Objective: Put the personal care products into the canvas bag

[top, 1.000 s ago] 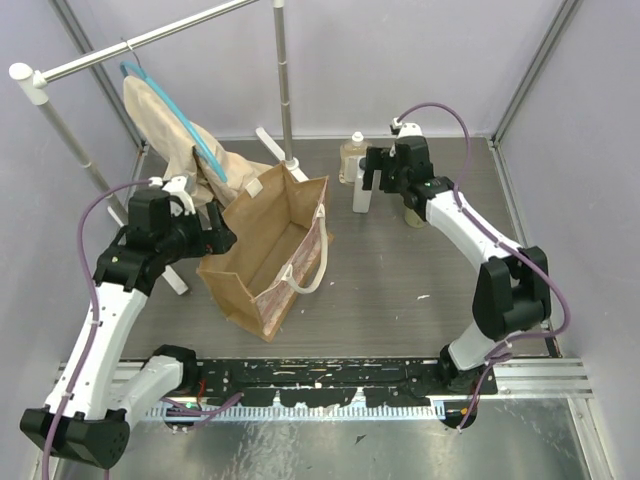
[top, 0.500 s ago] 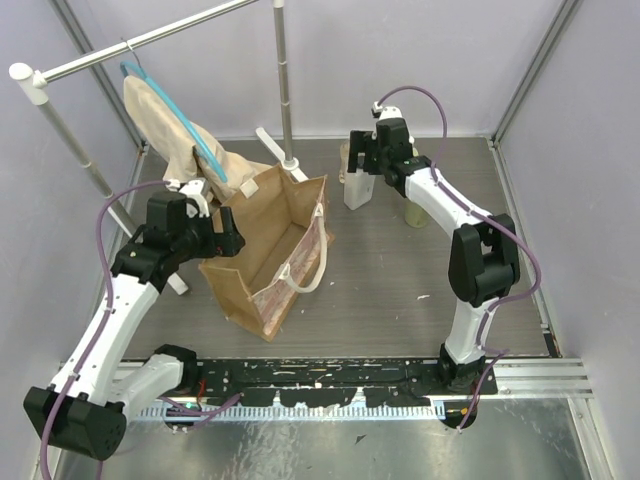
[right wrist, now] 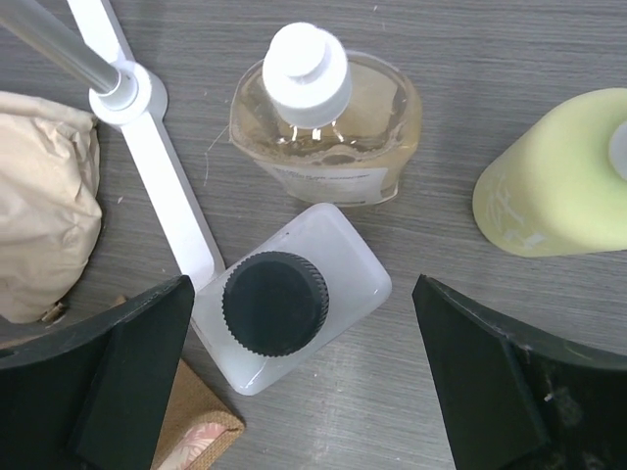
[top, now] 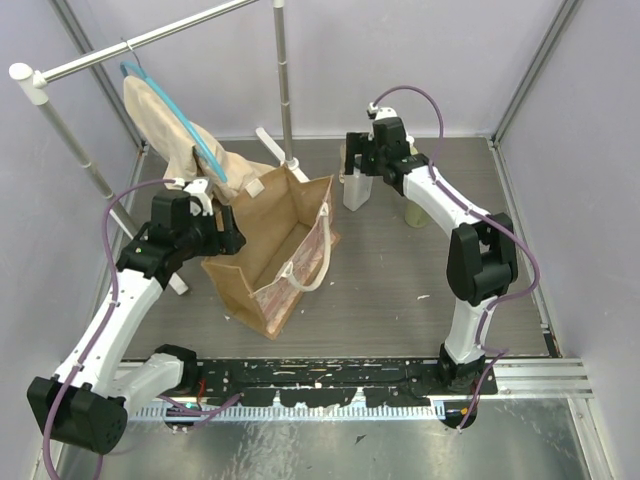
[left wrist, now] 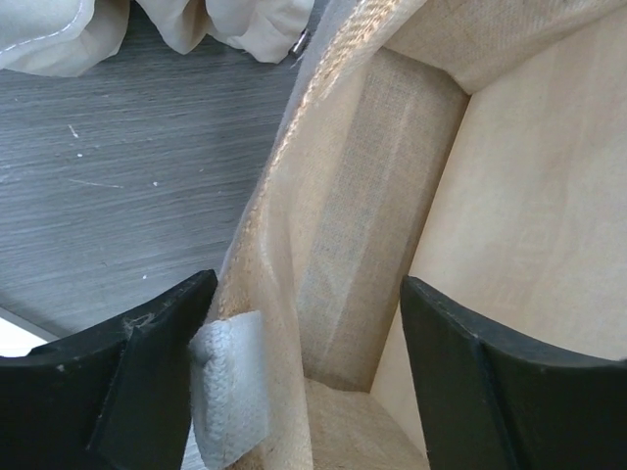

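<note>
The right jaws (right wrist: 302, 286) hang directly over the white bottle (right wrist: 294, 308), spread wide and holding nothing. The bottle stands upright on the tabletop (right wrist: 470, 59), long axis pointing straight up at the wrist, black cap on top. To my eye the coming move is a plain descent over it. It is not centred, though. It sits closer to 1 finger than the other, and its rectangular body is turned at a slant to the line between them, so a small shift and twist look needed first.

Around the white bottle:
- The amber bottle (right wrist: 328, 127) stands just beyond it, touching or nearly so; I cannot tell which.
- 1 yellow-green bottle (right wrist: 558, 176) stands apart on the side away from the bag (top: 270, 250); a 2nd does not show.
- The rack foot (right wrist: 157, 166) runs just beside it on the bag side, right where the nearer finger would come down, and is the likeliest thing to snag.

The bag stands open-mouthed close by, toward the left arm, with all 3 visible bottles outside it. The left jaws (left wrist: 309, 286) straddle its end wall at the rim, 1 finger outside against the fabric and 1 inside. They are apart and not yet pinching. The right arm is plainly the nearer one to the bottles.
</note>
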Controlling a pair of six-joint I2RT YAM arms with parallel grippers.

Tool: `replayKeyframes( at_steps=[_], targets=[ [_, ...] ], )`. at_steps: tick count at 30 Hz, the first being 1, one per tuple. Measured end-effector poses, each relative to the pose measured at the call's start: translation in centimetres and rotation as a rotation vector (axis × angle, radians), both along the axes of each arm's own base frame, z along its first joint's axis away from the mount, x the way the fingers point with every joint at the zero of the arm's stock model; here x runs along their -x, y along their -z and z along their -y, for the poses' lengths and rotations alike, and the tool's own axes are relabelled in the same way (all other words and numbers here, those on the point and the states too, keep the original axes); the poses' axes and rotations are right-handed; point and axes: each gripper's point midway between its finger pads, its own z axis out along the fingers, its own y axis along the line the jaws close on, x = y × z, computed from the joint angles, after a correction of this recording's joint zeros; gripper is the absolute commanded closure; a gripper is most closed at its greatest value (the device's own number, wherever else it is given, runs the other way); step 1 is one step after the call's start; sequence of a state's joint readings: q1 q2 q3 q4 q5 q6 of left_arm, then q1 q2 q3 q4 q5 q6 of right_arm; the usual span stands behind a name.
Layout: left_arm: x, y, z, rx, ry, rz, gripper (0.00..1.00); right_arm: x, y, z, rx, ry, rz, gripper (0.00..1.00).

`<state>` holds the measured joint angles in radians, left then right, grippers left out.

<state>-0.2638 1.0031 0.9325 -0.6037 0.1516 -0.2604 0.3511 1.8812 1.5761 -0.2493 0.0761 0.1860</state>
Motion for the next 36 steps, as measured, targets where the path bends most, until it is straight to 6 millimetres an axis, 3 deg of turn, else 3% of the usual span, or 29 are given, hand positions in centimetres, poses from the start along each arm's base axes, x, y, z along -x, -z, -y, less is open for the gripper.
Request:
replayKeyframes(
  at_steps=[3,6,9,14,18,24,28,36],
  targets=[
    [0.0,0.1,0.0,-0.001,0.002,-0.001,0.50,0.3,0.3,-0.3,-0.001,-0.012,-0.014,0.00],
    [0.1,0.1,0.1,0.001,0.009,-0.002,0.80,0.8,0.7,-0.6,0.000,-0.014,-0.034,0.00],
    [0.1,0.1,0.2,0.005,0.016,-0.004,0.99,1.5,1.6,-0.5,-0.013,0.011,-0.064,0.00],
    [0.2,0.0,0.4,0.015,0.020,-0.007,1.00,2.9,2.4,-0.6,-0.072,0.098,-0.101,0.00],
    [0.3,0.0,0.4,0.017,0.020,-0.005,1.00,2.6,2.0,-1.1,-0.119,0.183,-0.074,0.00],
    [0.5,-0.4,0.4,0.022,0.023,0.002,1.00,2.4,0.9,-3.4,-0.184,0.235,-0.019,0.00],
    [0.6,-0.4,0.5,0.029,0.026,0.002,1.00,2.1,1.5,-4.0,-0.180,0.275,-0.007,0.00],
    [0.7,-0.4,0.6,0.033,0.029,0.001,1.00,1.5,3.1,-2.0,-0.110,0.398,0.017,0.00]
  ],
)
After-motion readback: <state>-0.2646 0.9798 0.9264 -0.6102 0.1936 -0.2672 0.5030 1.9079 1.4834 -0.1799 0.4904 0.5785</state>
